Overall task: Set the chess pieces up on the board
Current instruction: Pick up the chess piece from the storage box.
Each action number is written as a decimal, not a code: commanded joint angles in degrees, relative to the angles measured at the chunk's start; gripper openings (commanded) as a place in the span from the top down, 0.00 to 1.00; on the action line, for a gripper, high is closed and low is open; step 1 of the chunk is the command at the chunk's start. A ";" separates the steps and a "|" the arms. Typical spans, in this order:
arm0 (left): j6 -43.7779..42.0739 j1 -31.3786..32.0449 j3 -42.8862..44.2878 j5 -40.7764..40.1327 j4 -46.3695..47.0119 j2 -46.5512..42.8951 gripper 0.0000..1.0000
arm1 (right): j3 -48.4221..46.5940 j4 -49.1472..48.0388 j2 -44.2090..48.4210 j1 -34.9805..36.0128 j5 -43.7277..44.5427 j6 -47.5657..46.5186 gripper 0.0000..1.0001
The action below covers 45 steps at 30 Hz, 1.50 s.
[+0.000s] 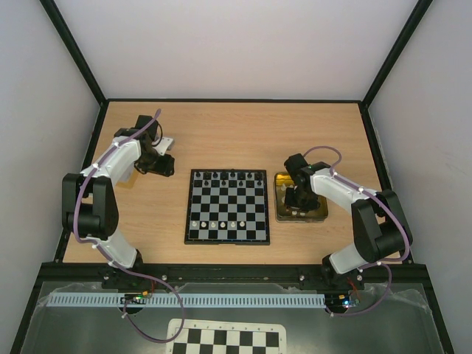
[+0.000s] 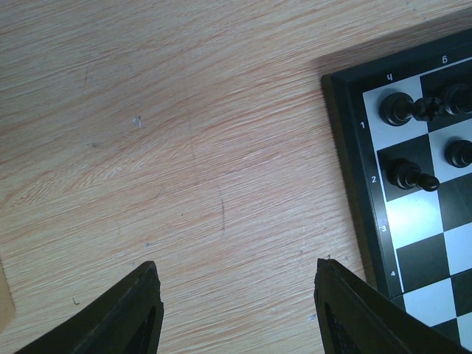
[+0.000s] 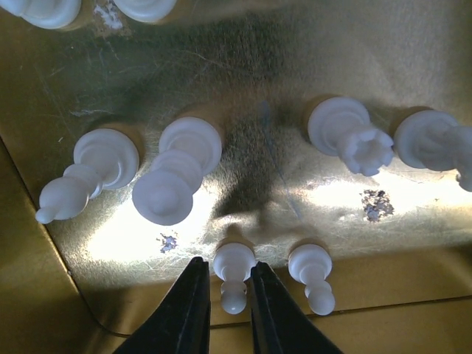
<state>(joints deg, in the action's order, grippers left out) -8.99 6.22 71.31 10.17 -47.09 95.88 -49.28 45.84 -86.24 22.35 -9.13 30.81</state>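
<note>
Right of the left gripper (image 2: 237, 269), the board (image 2: 344, 129) frame reads 1, 2, 3, 4, plus upside-down h and g.

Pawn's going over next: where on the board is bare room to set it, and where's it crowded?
Free: middle of the board, between black chessmen and white pawns; squares right of those pawns. Crowded: two far rows; gold tray around the pawn between the right gripper's fingers.

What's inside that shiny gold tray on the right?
White chess pieces stand in the gold tray; the right gripper has its fingers around a small pawn. From above, the right arm covers most of the tray.
</note>
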 commanded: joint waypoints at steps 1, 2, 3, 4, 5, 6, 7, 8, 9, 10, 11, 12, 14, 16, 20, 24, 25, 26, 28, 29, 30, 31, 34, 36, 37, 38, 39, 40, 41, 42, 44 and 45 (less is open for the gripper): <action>-0.50 0.29 1.52 -0.59 -1.38 -0.93 0.42 | 0.73 0.08 0.28 -0.28 0.03 -0.57 0.85; -0.50 0.29 1.57 -0.59 -1.42 -0.95 0.42 | 0.76 0.12 0.28 -0.29 0.07 -0.59 0.85; -0.50 0.29 1.59 -0.61 -1.41 -0.95 0.43 | 0.77 0.02 0.28 -0.29 -0.03 -0.58 0.85; -0.50 0.29 1.60 -0.60 -1.42 -1.01 0.42 | 0.86 -0.03 0.14 -0.22 -0.07 -0.57 0.85; -0.50 0.29 1.58 -0.66 -1.42 -0.99 0.42 | 0.93 -0.13 0.04 -0.21 -0.10 -0.57 0.85; -0.49 0.29 1.62 -0.69 -1.40 -0.99 0.43 | 0.98 -0.11 -0.10 -0.20 -0.04 -0.57 0.86; -0.50 0.29 1.56 -0.71 -1.38 -1.10 0.43 | 1.00 -0.21 -0.20 -0.20 -0.02 -0.57 0.87; -0.50 0.29 1.48 -0.76 -1.35 -1.13 0.43 | 1.02 -0.23 -0.26 -0.20 -0.02 -0.57 0.89; -0.45 0.29 1.44 -0.77 -1.30 -1.12 0.43 | 1.07 -0.23 -0.36 -0.20 0.06 -0.50 0.90; -0.44 0.29 1.41 -0.77 -1.25 -1.02 0.43 | 1.08 -0.25 -0.42 -0.20 0.09 -0.51 0.91; -0.41 0.24 1.57 -0.77 -1.25 -0.90 0.42 | 1.08 -0.27 -0.42 -0.20 0.08 -0.55 0.92; -0.33 0.28 1.74 -0.65 -1.32 -0.66 0.42 | 1.11 -0.27 -0.49 -0.20 0.06 -0.57 0.93; -0.31 0.29 2.02 -0.60 -1.23 -0.44 0.42 | 1.13 -0.31 -0.58 -0.20 -0.04 -0.57 0.96; -0.34 0.29 2.27 -0.60 -1.34 -0.25 0.42 | 1.09 -0.32 -0.60 -0.16 0.11 -0.57 0.98; -0.34 0.29 2.11 -0.52 -1.17 -0.21 0.42 | 0.79 0.04 -0.60 -0.20 0.45 -0.58 0.98; -0.32 0.29 1.72 -0.20 -1.03 -0.42 0.42 | -0.57 1.50 -0.39 -0.20 0.97 -0.57 0.98; -0.33 0.29 1.70 -0.10 -0.99 -0.50 0.42 | -0.79 1.72 -0.23 -0.20 1.11 -0.54 0.98; -0.32 0.29 1.71 -0.07 -1.03 -0.45 0.42 | -1.03 2.07 -0.06 -0.19 1.25 -0.45 0.98; -0.32 0.29 1.89 0.06 -1.06 -0.54 0.42 | -1.68 2.92 0.21 -0.20 1.53 -0.35 0.98; -0.32 0.29 1.89 0.13 -1.07 -0.58 0.42 | -2.22 3.38 0.34 -0.20 1.70 -0.36 0.98; -0.32 0.29 2.02 0.17 -1.06 -0.68 0.42 | -2.63 4.05 0.48 -0.20 1.88 -0.27 0.98; -0.32 0.26 2.12 0.24 -1.04 -0.77 0.42 | -3.12 4.60 0.68 -0.20 1.98 -0.24 0.98; -0.32 0.29 2.18 0.81 -1.07 -1.00 0.42 | -4.74 6.62 1.41 -0.20 2.85 -0.07 0.98; -0.32 0.29 2.00 1.10 -0.87 -1.16 0.42 | -5.61 7.68 2.12 -0.20 3.53 0.12 0.98; -0.25 0.29 1.92 1.13 -0.79 -1.33 0.42 | -5.99 8.21 2.51 -0.20 3.80 0.25 0.98; -0.30 0.33 1.82 1.21 -0.80 -1.59 0.42 | -6.43 8.70 2.93 -0.20 4.04 0.36 0.98; -0.25 0.37 1.82 1.30 -0.79 -1.80 0.42 | -6.99 9.26 3.40 -0.20 4.36 0.53 0.98; -0.24 0.37 1.78 1.46 -0.78 -2.06 0.42 | -7.62 10.03 3.93 -0.20 4.68 0.64 0.98; -0.23 0.37 1.70 1.57 -0.81 -2.36 0.42 | -8.34 10.84 4.37 -0.20 5.11 0.61 0.98; -0.28 0.37 1.73 1.68 -0.84 -2.67 0.42 | -8.97 11.65 4.79 -0.20 5.42 0.65 0.98; -0.34 0.46 1.55 1.89 -0.90 -3.31 0.42 | -9.95 13.11 5.53 -0.20 5.54 0.57 0.98; -0.32 0.40 1.49 1.99 -0.97 -3.64 0.42 | -10.33 13.83 6.10 -0.20 5.38 0.56 0.98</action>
<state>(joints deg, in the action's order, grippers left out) -8.99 6.33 72.18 10.96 -47.11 95.13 -56.93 54.02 -82.81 22.35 -5.69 30.98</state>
